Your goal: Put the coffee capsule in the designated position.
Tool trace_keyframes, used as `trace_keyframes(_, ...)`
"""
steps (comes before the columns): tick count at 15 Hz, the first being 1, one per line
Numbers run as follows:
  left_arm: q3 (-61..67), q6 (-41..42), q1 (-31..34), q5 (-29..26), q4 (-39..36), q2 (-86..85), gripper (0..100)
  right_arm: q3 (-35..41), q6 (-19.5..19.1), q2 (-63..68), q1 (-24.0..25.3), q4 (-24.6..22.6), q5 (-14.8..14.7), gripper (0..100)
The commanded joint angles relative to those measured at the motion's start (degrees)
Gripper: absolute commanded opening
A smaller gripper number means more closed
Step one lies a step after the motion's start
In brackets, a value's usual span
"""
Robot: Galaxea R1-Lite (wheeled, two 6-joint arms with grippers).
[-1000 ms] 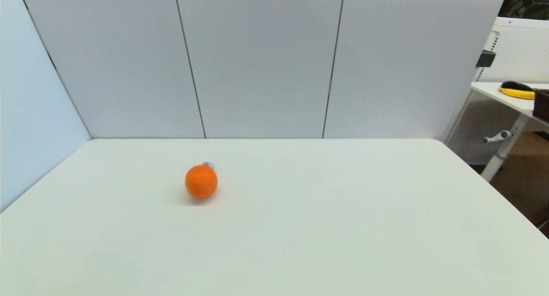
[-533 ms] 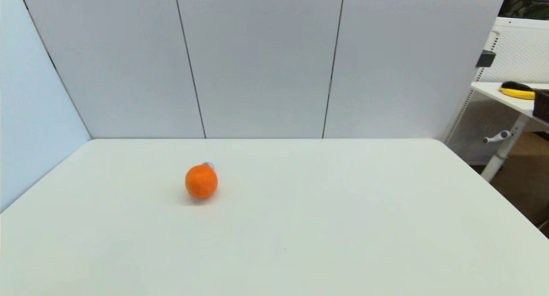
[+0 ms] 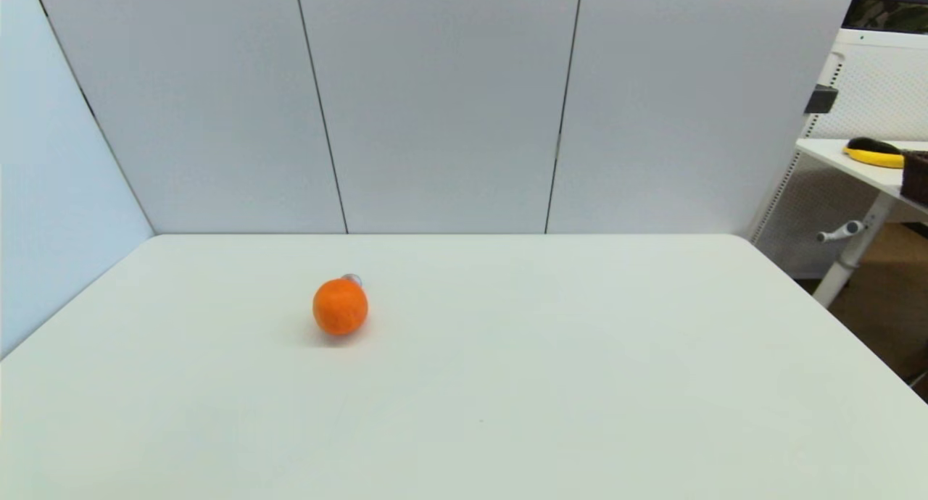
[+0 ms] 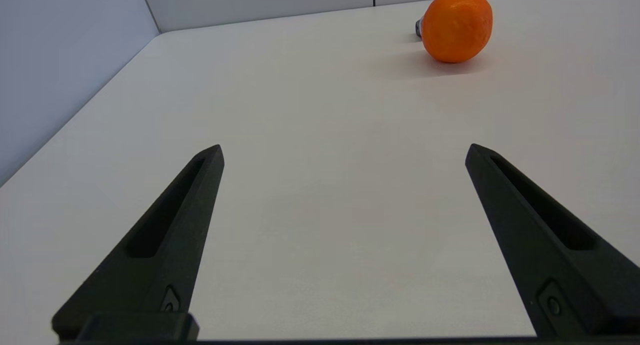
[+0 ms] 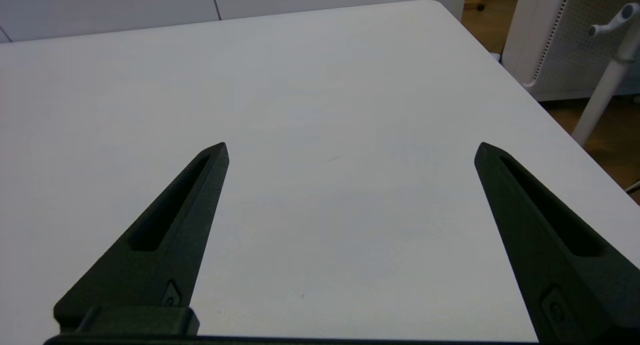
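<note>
No readable text, label, brand, number or sign anywhere: none on table, wall panels, or objects in any view.

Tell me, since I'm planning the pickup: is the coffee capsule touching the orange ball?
Cannot tell. In the left wrist view the coffee capsule peeks out from behind the orange ball, which hides any contact or gap.

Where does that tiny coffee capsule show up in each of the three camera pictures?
Head view: coffee capsule peeks out just behind the orange ball.
Left wrist view: capsule at the ball's far side, mostly hidden.
Right wrist view: not in it.
Shared landmark: the orange ball.
</note>
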Motion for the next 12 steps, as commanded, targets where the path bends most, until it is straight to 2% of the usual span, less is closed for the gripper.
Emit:
trace_keyframes(1, 0.0, -0.1, 0.0, 0.0, -0.1, 0.2, 100, 0.1, 0.3, 0.1, 0.0, 0.0, 0.0, 100)
trace_keyframes(12, 0.0, -0.1, 0.0, 0.0, -0.1, 0.2, 100, 0.1, 0.3, 0.1, 0.0, -0.1, -0.1, 100)
